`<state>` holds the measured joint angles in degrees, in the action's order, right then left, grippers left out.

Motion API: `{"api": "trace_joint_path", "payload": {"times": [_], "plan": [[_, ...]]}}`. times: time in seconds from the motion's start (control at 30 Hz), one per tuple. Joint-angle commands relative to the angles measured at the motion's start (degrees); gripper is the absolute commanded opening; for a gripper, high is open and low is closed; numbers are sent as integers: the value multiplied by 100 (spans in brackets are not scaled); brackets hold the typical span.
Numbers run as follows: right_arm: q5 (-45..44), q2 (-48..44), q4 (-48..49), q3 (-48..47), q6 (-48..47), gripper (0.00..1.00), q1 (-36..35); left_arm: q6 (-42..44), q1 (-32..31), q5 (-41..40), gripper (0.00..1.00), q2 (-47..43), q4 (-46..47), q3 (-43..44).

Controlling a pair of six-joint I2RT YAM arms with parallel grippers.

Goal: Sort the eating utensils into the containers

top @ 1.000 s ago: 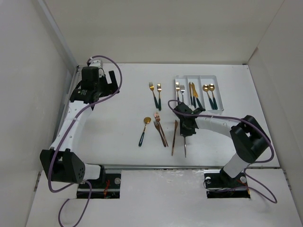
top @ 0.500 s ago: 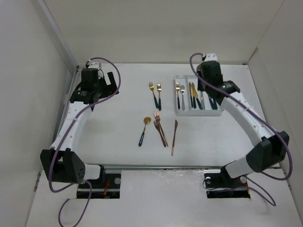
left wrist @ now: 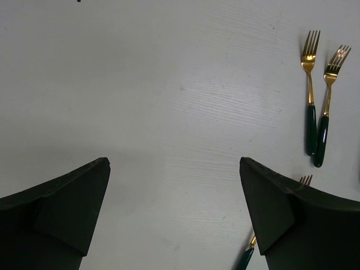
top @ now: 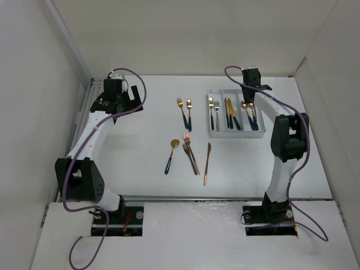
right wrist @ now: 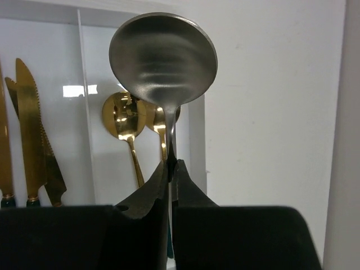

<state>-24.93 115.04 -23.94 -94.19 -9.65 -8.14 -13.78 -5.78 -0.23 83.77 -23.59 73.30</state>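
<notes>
The right gripper (right wrist: 170, 166) is clamped tight on the thin neck of a silver spoon (right wrist: 163, 56), bowl pointing away from the wrist. It hangs above the right-hand compartment of the white tray (top: 209, 115), which sits near the far right part of the tabletop (top: 140, 146). In that compartment lie two gold spoons (right wrist: 126, 121). The middle one holds gold knives (right wrist: 31, 129) and the left one two forks (top: 214, 112). The left gripper (left wrist: 173, 163) is spread wide with nothing in it, near the far left corner. Toward the middle of the tabletop, two gold forks with dark handles (left wrist: 315, 101) lie side by side. Nearer the front edge lie a gold spoon with a dark handle (top: 171, 153), two copper forks (top: 190, 153) and a copper knife (top: 207, 163).
</notes>
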Motion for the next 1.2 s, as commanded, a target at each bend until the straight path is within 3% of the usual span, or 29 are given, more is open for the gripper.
{"api": "trace_joint_path", "payload": {"times": [0.0,0.13,0.27,0.4,0.43,0.47,0.6,0.73,0.87,0.97,1.17], "plan": [[137,88,417,-433,-72,0,58,60,24,-188,100,86,13,404],[313,299,303,-363,130,0,111,112,24,-354,100,210,13,466],[383,431,-40,-363,428,14,164,112,24,-355,100,263,13,528],[383,431,-93,-310,657,38,164,112,24,-355,100,263,13,475],[383,379,-93,-310,657,52,164,112,24,-303,100,263,13,475],[383,378,-154,-310,727,57,164,112,24,-250,100,263,13,475],[436,-269,-338,-371,1024,63,164,112,24,-250,100,70,66,422],[270,-1017,-444,-83,1640,64,-309,112,24,-250,100,-176,66,299],[-187,-2132,-663,918,2964,90,-1232,112,24,-302,100,-413,118,115],[145,-2433,-848,1674,3670,88,-1996,112,24,-364,100,-580,118,1],[506,-2312,-1375,2387,4954,54,-3298,51,24,-12,100,-940,224,-395]]}}
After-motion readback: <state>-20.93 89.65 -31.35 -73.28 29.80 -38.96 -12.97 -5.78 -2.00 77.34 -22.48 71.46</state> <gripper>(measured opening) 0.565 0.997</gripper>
